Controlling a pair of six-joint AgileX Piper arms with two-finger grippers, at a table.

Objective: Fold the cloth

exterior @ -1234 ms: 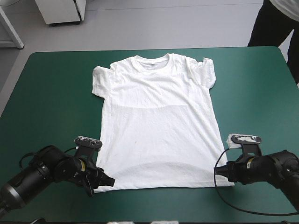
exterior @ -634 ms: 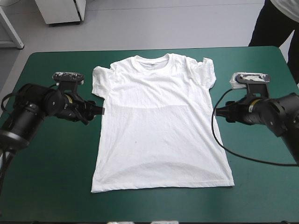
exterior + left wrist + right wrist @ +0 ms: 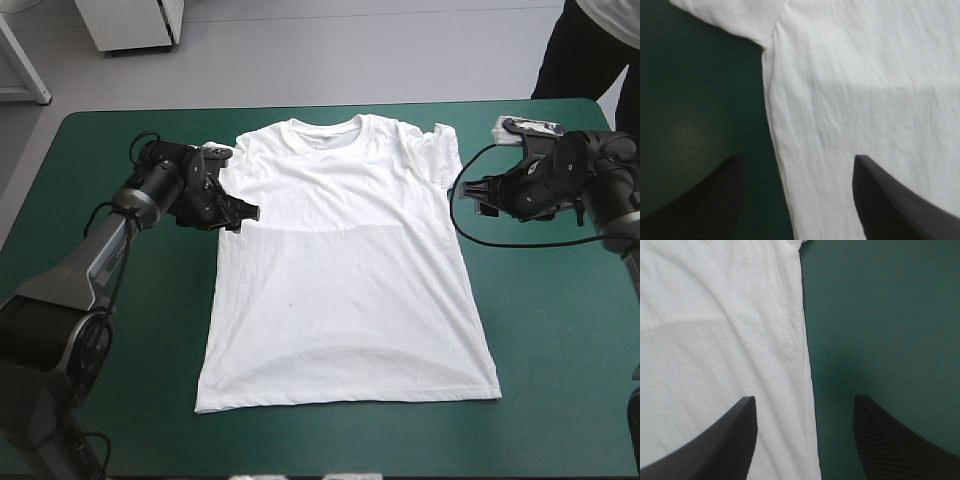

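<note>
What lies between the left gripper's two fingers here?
The side edge of the T-shirt, with a strip of bare teal-green cover beside it. The left wrist view shows it, the left gripper open.

We look along the right gripper (image 3: 804,399), whose black fingers (image 3: 725,440) stand wide apart. Between them runs the side edge of the white T-shirt (image 3: 715,330), lying flat and lightly creased on the teal-green cover (image 3: 880,315). One finger sits over the fabric, the other over bare cover; we cannot tell whether either touches down. Ahead of the gripper the edge stays nearly straight, then turns outward at the underarm. A faint line of shade crosses the fabric ahead of the finger on that side
</note>
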